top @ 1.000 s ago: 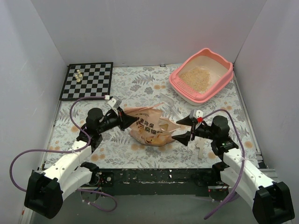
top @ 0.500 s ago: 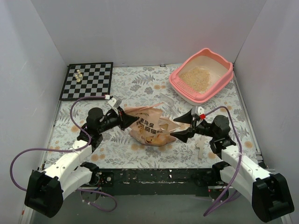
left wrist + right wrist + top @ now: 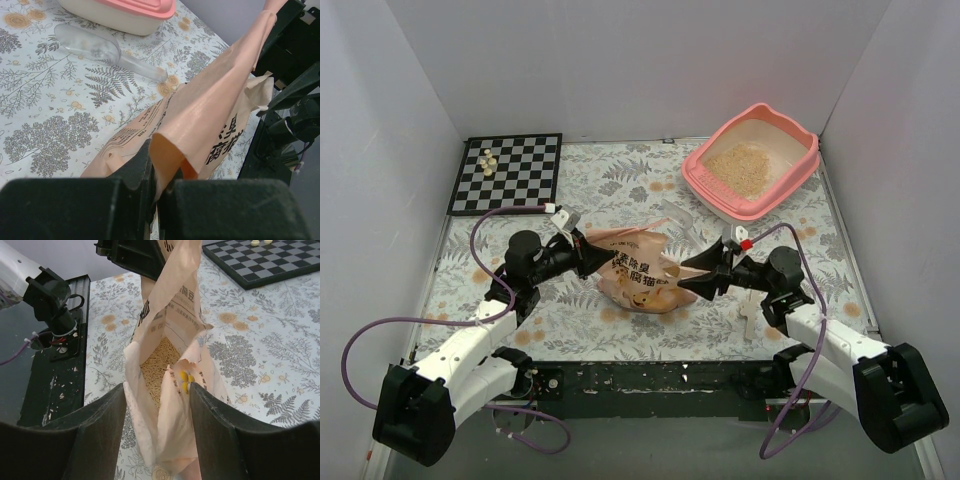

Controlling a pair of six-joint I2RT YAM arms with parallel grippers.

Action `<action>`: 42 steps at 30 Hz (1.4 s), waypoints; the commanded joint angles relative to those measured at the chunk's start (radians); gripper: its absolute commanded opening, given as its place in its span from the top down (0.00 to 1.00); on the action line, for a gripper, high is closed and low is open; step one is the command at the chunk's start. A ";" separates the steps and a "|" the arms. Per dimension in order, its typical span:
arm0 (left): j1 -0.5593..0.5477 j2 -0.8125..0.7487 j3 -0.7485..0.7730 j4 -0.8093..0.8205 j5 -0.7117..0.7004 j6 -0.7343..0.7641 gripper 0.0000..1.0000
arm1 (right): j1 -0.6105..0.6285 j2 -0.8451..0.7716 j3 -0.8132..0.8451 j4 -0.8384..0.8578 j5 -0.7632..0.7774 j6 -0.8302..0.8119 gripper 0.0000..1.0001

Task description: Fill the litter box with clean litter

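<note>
There are two arms, one litter box, one bag, one scoop and one chessboard on the floral surface [image 3: 620,190].

The litter box [image 3: 692,178] sits at the far right corner, well apart from both arms. It holds a loose patch of clean litter [image 3: 740,168] spread over the middle of its pale floor, with bare floor showing around the patch.

The orange-peach bag [image 3: 640,275] lies on the surface between the two arms, its mouth turned toward the right arm. The right wrist view looks straight into the open mouth, and more clean litter [image 3: 157,372] lies inside along the bottom fold.

The left gripper [image 3: 590,258] is pressed together on a fold at the bag's left end, and the paper rises out from between its fingers [image 3: 142,172]. The right gripper [image 3: 693,277] is about half open and closing, with one finger on each side of the bag's mouth. Its left finger seems to rest against the paper edge, though the angle does not settle whether it touches.

The clear scoop [image 3: 95,47] lies flat on the surface between the bag and the litter box, touching neither.

The chessboard [image 3: 508,172] sits at the far left corner. A small cluster of pale chess pieces [image 3: 488,160] stands near its far left edge, too small to count.
</note>
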 commanded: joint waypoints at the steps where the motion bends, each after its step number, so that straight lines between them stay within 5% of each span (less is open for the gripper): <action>1: 0.009 -0.011 -0.012 -0.007 -0.018 0.005 1.00 | 0.018 0.040 0.002 0.090 0.011 0.034 0.43; 3: 0.009 -0.011 -0.013 -0.008 -0.012 0.005 1.00 | 0.019 0.061 0.004 0.108 0.012 0.051 0.55; 6: 0.009 -0.024 -0.009 -0.028 0.008 0.002 1.00 | 0.019 0.087 0.014 0.122 0.037 0.080 0.98; 12: 0.010 -0.005 0.112 -0.242 0.120 -0.093 1.00 | -0.002 0.041 0.028 0.119 0.072 0.305 0.99; 15: 0.010 0.093 0.232 -0.480 0.198 -0.122 1.00 | -0.025 0.037 0.060 0.023 0.051 0.443 0.99; 21: 0.010 0.068 0.284 -0.585 0.295 -0.243 1.00 | -0.056 0.017 0.117 -0.325 -0.015 0.635 0.99; 25: 0.010 0.081 0.296 -0.740 0.339 -0.277 1.00 | -0.090 0.031 0.094 -0.407 -0.113 0.768 0.99; 35: 0.010 0.009 0.151 -0.953 0.312 -0.346 1.00 | -0.148 0.067 -0.042 -0.521 -0.265 0.801 0.99; 42: 0.010 0.031 0.098 -0.947 0.307 -0.347 1.00 | -0.149 0.110 -0.043 -0.623 -0.255 0.677 0.99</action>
